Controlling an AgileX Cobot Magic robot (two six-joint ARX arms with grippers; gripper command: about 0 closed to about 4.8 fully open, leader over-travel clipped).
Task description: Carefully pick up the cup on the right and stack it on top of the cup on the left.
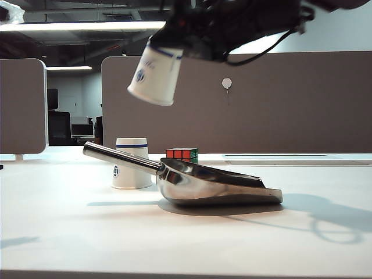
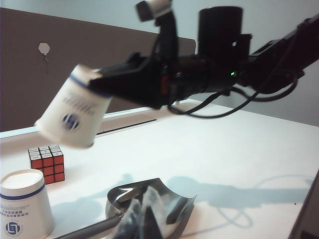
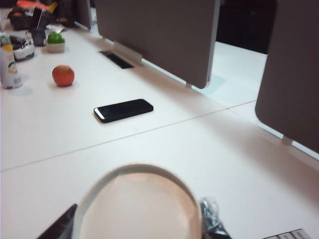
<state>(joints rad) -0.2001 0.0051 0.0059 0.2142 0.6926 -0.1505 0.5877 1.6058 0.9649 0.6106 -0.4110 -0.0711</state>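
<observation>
Two white paper cups. One cup [image 1: 154,76] hangs in the air above the desk [image 1: 186,238], tilted, rim pointing down-left, base gripped in the right claw [image 1: 174,49], partly open around it. The other cup [image 1: 132,163] stands inverted beside one metal scoop [image 1: 215,183]. Left claw [image 2: 142,219]: shut.

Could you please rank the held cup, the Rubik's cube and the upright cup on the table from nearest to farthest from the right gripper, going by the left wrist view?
1. Held cup: tilted in the air, clamped in the right gripper.
2. Rubik's cube: on the table below the held cup.
3. Upright cup: on the table, in front of the cube, lowest in view.
</observation>
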